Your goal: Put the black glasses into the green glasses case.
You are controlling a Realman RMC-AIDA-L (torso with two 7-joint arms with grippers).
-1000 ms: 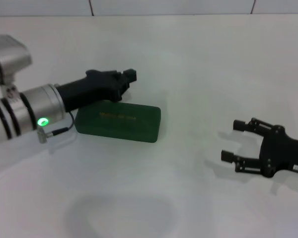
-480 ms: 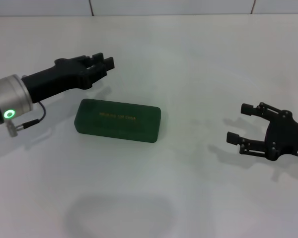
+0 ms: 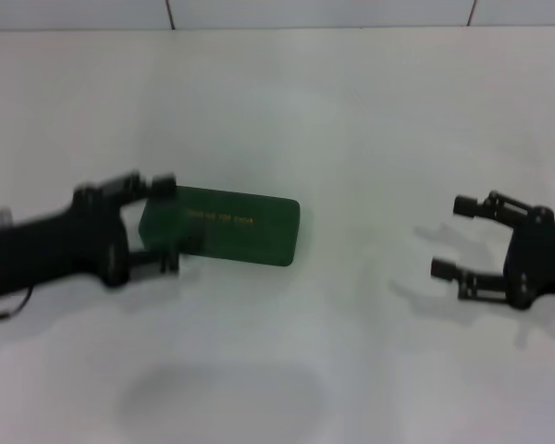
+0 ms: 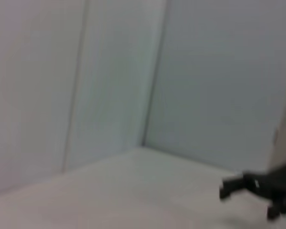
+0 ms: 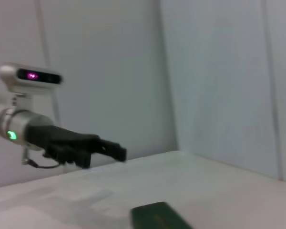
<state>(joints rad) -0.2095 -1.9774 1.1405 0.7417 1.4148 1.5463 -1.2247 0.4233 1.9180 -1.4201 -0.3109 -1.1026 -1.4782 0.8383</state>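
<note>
The dark green rectangular hard-shell glasses case (image 3: 224, 226) with rounded corners lies flat and closed on the plain white worktop (image 3: 351, 120), its lid up with a short line of small gold lettering (image 3: 220, 219) across the middle. The right wrist view shows one end of the same case (image 5: 158, 217) resting on the worktop. The black glasses do not show in any view, and with the lid down it cannot be told whether they lie inside.

The left gripper (image 3: 166, 222), a black two-fingered claw on a black forearm, reaches in from the left side of the head view. Its jaws are spread wide, one finger (image 3: 157, 184) just above the case's left end and the other finger (image 3: 166, 258) overlapping that end's near corner. Whether either finger touches the case cannot be told, as the arm is smeared. In the right wrist view this gripper (image 5: 115, 151) appears above the worktop, beyond the case.

The right gripper (image 3: 455, 237), also black, sits over the worktop at the right side of the head view, well apart from the case, pointing toward it. Its jaws are spread and hold nothing. The left wrist view catches it far off (image 4: 229, 187) against pale wall panels.
</note>
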